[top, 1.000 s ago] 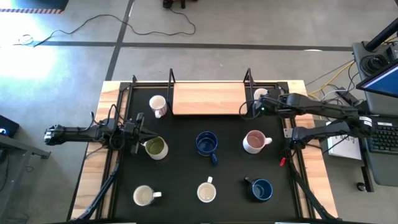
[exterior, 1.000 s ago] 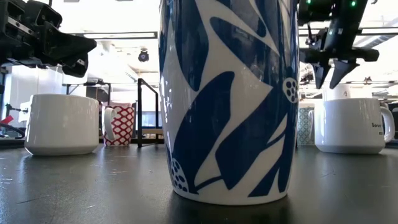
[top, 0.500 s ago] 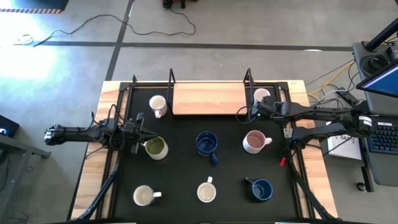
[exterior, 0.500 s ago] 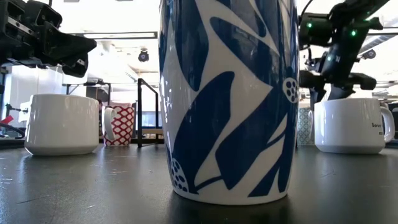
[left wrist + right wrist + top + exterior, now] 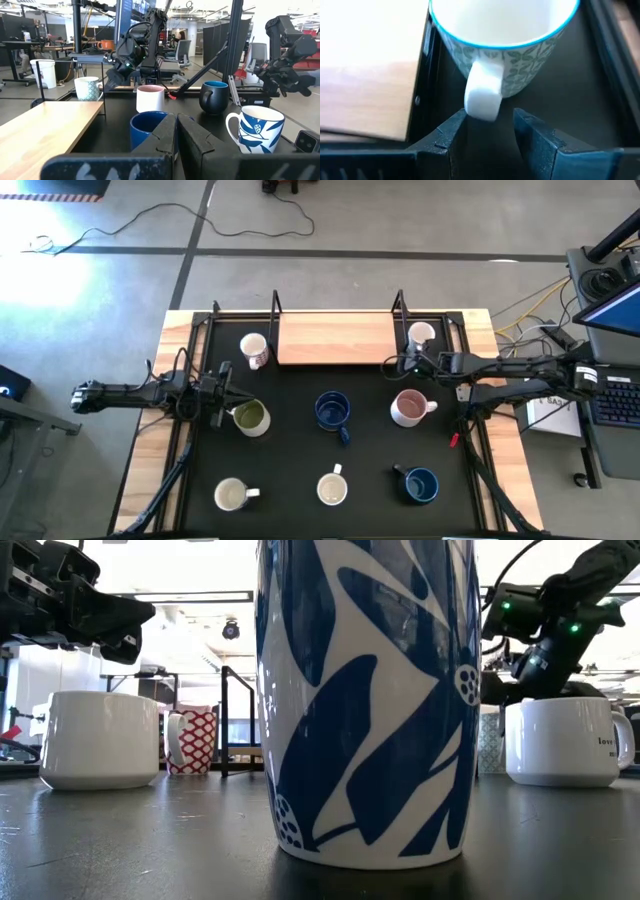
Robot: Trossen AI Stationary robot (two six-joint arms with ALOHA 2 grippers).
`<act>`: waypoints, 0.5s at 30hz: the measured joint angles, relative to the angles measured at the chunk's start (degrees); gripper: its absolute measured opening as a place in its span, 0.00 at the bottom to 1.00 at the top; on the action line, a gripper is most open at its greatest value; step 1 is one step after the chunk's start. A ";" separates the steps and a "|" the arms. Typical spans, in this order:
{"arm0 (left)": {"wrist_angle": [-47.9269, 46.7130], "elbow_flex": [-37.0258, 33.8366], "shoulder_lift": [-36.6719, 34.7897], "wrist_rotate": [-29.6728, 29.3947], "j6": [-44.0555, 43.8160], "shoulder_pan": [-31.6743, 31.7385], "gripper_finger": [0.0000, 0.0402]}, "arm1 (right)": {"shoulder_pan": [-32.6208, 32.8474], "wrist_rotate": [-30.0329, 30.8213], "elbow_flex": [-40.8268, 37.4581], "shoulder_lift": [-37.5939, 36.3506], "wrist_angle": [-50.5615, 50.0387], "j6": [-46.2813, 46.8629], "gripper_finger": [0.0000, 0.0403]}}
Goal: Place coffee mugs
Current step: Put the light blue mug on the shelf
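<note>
Eight coffee mugs stand on the black mat. At the far side are a white one with red print (image 5: 254,348) and a white one with a teal leaf pattern (image 5: 421,333). In the middle row are olive-green (image 5: 250,418), dark blue (image 5: 331,410) and pinkish (image 5: 408,408). My right gripper (image 5: 490,120) is open and low at the teal-patterned mug (image 5: 505,45), its fingers on either side of the free end of the handle (image 5: 483,100). My left gripper (image 5: 176,125) is shut above the olive-green mug's left side. My left gripper (image 5: 226,404) hovers shut above the olive-green mug's left rim.
A wooden shelf (image 5: 335,338) on black posts stands at the far edge between the two far mugs. Along the near edge stand a white mug (image 5: 232,494), a white mug with blue leaves (image 5: 332,488) and a dark blue mug (image 5: 420,484). Bare mat lies between the rows.
My right gripper has come off the top of the teal-patterned mug, moved toward the near edge and gone down. It now sits low in front of the mug's handle. The mug has stayed where it was.
</note>
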 joint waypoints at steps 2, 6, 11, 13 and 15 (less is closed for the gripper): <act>0.00 0.00 0.00 -0.02 0.00 0.01 0.00 | 0.02 1.48 -0.13 0.00 -0.02 0.26 0.35; 0.00 0.00 0.00 0.00 -0.01 0.01 0.00 | 0.00 2.58 -0.13 0.00 0.36 -0.26 0.34; 0.00 0.00 0.00 -0.01 -0.02 0.00 0.00 | -0.04 4.68 -0.13 0.00 0.37 -1.09 0.30; 0.00 0.00 -0.02 0.00 0.00 0.02 0.00 | -0.16 4.88 -0.13 0.00 0.39 -1.18 0.28; -0.01 0.00 0.00 -0.02 -0.01 0.00 0.00 | -0.26 4.90 -0.13 0.00 0.39 -1.61 0.26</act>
